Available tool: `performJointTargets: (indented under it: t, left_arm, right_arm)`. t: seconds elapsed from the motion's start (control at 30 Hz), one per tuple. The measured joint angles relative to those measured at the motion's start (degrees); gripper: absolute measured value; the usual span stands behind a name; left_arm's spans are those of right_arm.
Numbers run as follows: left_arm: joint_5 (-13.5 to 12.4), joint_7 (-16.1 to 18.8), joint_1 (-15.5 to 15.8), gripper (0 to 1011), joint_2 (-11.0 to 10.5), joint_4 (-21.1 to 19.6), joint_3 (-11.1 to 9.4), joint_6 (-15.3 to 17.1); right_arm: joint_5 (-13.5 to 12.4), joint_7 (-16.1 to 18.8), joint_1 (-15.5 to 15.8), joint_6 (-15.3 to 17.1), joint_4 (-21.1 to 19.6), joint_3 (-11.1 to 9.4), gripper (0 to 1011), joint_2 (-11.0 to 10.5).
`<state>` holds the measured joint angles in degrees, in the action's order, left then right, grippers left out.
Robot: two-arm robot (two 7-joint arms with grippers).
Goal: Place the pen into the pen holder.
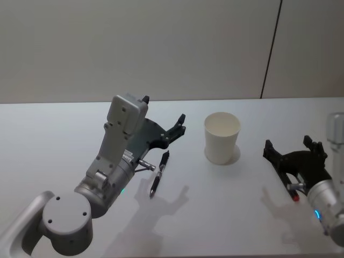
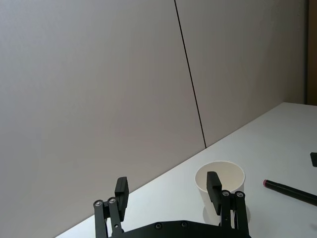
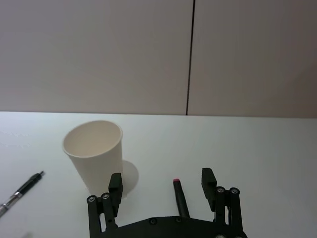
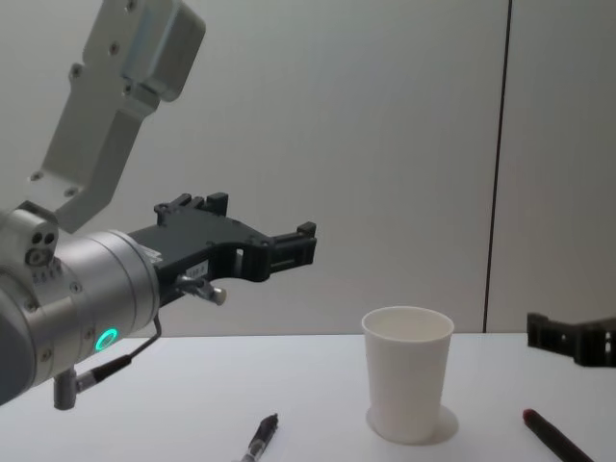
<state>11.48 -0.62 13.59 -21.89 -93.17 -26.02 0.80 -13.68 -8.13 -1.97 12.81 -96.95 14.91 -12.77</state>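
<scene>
- The left gripper is held raised above the desk, fingers spread wide.
- The right gripper is held wide open just over a red-tipped pen.
- A black pen is laid flat left of the upright white paper cup.

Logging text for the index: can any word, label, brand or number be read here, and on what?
None can be read.
A pale patch on the left gripper: too small to read.
On the pen holder, black pen and red-tipped pen no marking shows.
</scene>
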Motion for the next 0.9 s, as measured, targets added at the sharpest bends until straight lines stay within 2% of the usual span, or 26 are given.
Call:
performJointTargets:
  t: [0.13, 0.5, 0.9]
  left_arm:
    - [0.00, 0.00, 0.00, 1004, 0.00, 0.00, 0.00, 0.00]
    - [0.00, 0.00, 0.00, 1004, 0.00, 0.00, 0.00, 0.00]
    - [0.00, 0.00, 0.00, 1004, 0.00, 0.00, 0.00, 0.00]
  right_arm:
    - [0.83, -1.62, -2.04, 2.07, 2.85, 0.05, 1001, 1.54]
    - [2.43, -2.87, -6.18, 5.40, 8.75, 0.24, 1001, 4.43]
    - [2.83, -3.75, -10.24, 9.45, 14.80, 0.01, 1001, 6.80]
